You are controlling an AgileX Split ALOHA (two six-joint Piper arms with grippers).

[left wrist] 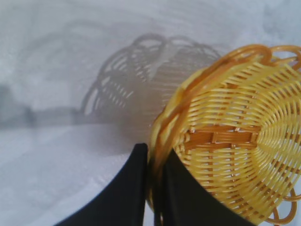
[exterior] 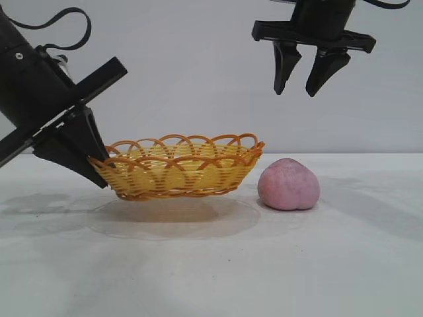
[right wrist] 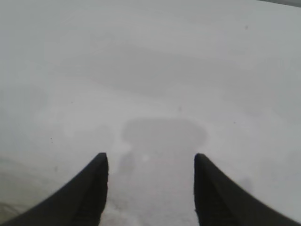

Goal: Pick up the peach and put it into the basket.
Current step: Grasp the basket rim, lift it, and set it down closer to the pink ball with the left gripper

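Peach (exterior: 289, 185) (matte pink, creased) sits beside basket (exterior: 178, 167).

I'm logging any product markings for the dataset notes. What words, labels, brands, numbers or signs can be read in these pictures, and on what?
None: no view shows any readable text.
The basket, the peach, the table and the plain wall show no print or labels.
The left gripper, clamped on the basket's rim, and the right gripper, open above the peach, carry no lettering that can be seen.
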